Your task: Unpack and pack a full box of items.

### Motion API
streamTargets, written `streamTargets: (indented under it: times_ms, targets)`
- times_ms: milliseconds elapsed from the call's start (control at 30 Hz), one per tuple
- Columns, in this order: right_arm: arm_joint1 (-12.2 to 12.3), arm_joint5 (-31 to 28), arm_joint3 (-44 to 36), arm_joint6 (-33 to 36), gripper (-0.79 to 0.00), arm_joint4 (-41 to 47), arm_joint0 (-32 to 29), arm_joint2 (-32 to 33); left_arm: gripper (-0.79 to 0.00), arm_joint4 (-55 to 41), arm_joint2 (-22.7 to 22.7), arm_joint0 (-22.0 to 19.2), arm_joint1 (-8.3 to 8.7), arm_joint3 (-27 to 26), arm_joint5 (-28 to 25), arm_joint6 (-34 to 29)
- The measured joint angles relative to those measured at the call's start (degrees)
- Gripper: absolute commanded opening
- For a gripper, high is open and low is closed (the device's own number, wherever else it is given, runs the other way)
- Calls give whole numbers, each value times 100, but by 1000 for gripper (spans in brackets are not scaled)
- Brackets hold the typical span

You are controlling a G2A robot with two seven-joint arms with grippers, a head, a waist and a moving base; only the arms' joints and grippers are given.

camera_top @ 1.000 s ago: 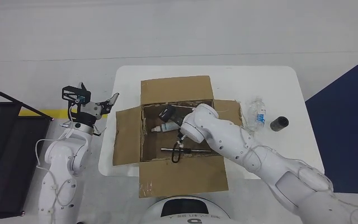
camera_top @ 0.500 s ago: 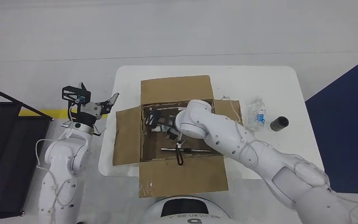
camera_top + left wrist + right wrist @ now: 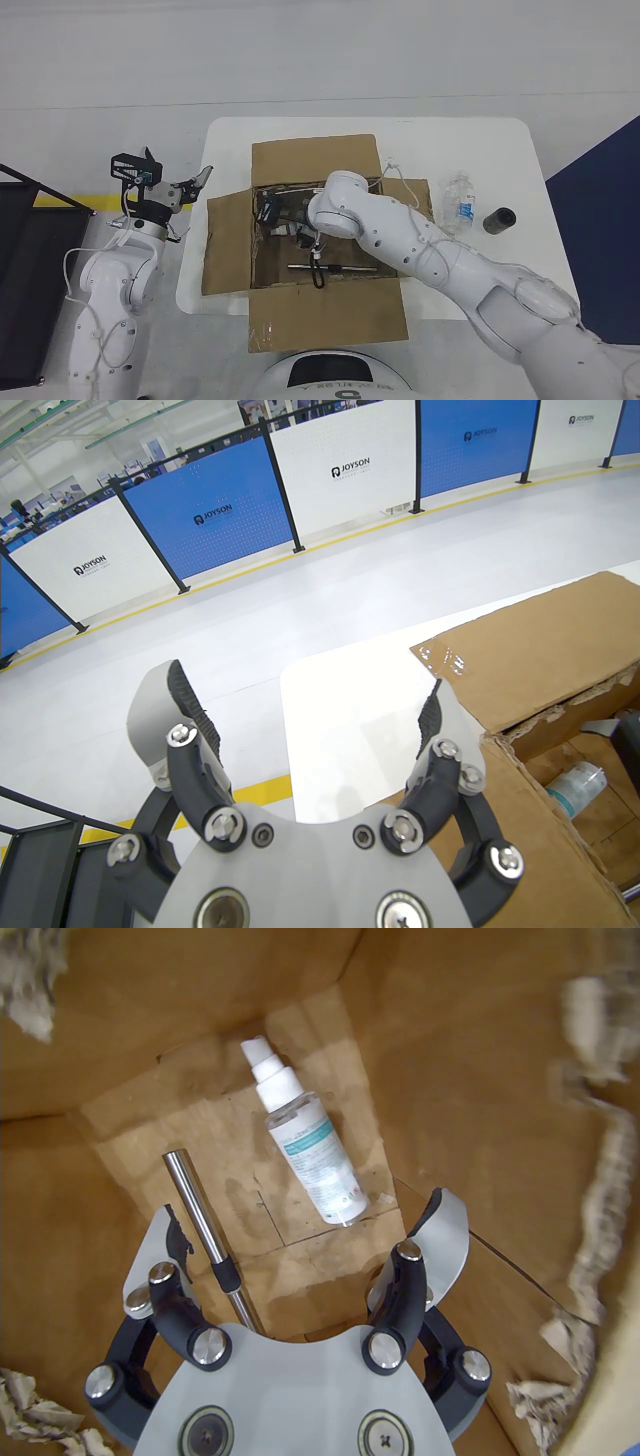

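An open cardboard box (image 3: 315, 160) sits mid-table with its flaps spread. My right gripper (image 3: 272, 212) is down inside it near the left wall, open and holding nothing. In the right wrist view the right gripper (image 3: 305, 1213) hovers just above a clear spray bottle (image 3: 305, 1138) with a white cap, lying on the box floor (image 3: 150, 1138). A metal rod (image 3: 200, 1208) with a black collar lies beside the bottle; the rod (image 3: 340, 268) runs along the near side of the box. My left gripper (image 3: 305, 685) is open and empty, beyond the table's left edge (image 3: 195, 182).
A clear water bottle (image 3: 459, 200) and a black cylinder (image 3: 499, 220) rest on the white table (image 3: 480, 150) to the right of the box. The box's torn paper edges (image 3: 590, 1238) surround the right gripper. A black rack (image 3: 30, 230) stands left of the table.
My right gripper has moved leftward inside the box, towards its left wall and over the spray bottle. The left arm has not moved.
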Motion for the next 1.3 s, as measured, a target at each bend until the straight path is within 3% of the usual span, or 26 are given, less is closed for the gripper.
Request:
streamTargets:
  times_ms: [100,267,367,467,667,733,967,1067,1133,1233,1300]
  targets:
    - [-120,-443,284,-77,-22,150,136,-137,0,0,0,0,0,0,0,0]
    - [-368,-900,905,-346,-197,309,400,-329,0,0,0,0,0,0,0,0]
    - [-505,-1120,1287,-462,-237,410,534,-412,0,0,0,0,0,0,0,0]
    - [-640,-1322,1687,-569,-209,504,655,-485,0,0,0,0,0,0,0,0]
    - [-934,-1464,2456,-817,-31,570,833,-638,0,0,0,0,0,0,0,0]
    - [-1025,-1503,2643,-834,-46,588,877,-689,0,0,0,0,0,0,0,0]
    - [-1336,-1561,3203,-607,-360,725,1007,-832,0,0,0,0,0,0,0,0]
    - [-1427,-1558,3373,-521,-422,776,1037,-854,0,0,0,0,0,0,0,0]
    - [-1474,-1543,3474,-500,-533,796,1048,-861,0,0,0,0,0,0,0,0]
    - [-1543,-1505,3618,-521,-785,809,1063,-863,0,0,0,0,0,0,0,0]
    - [-1572,-1471,3685,-586,-785,801,1080,-845,0,0,0,0,0,0,0,0]
